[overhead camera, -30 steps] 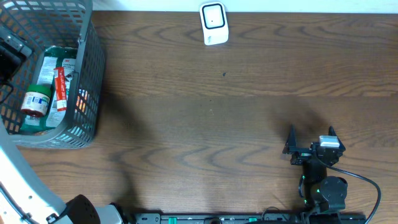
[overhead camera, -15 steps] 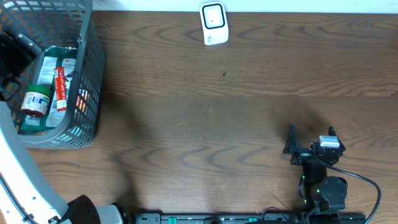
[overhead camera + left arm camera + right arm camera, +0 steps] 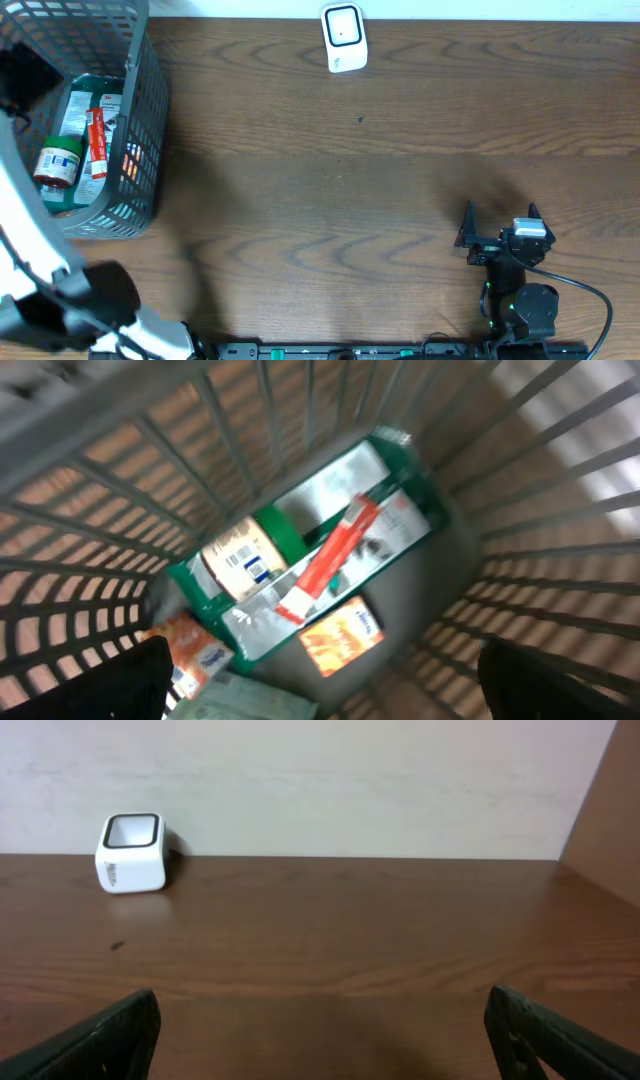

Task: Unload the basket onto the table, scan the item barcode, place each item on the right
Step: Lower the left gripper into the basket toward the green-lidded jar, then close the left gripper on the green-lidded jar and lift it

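Worktop: the worktop (image 3: 350,180) is carrying a grey basket (image 3: 146,120) far left and a white scanner (image 3: 343,37) far centre.
Items: a red tube (image 3: 335,550) and a bottle (image 3: 58,163) are lying inside the basket.
Left gripper (image 3: 320,660): hovering over the basket, fingers apart.
Right gripper (image 3: 500,216): resting near right, fingers apart.

The surface (image 3: 350,200) is dark brown with wavy wood grain. The scanner (image 3: 343,37) is white with a black-rimmed window. The basket (image 3: 140,120) is grey and slatted. In it lie a green box (image 3: 395,455), a red-and-white tube (image 3: 330,555), an orange pack (image 3: 340,635) and a bottle (image 3: 57,160) with a white label and a green cap.
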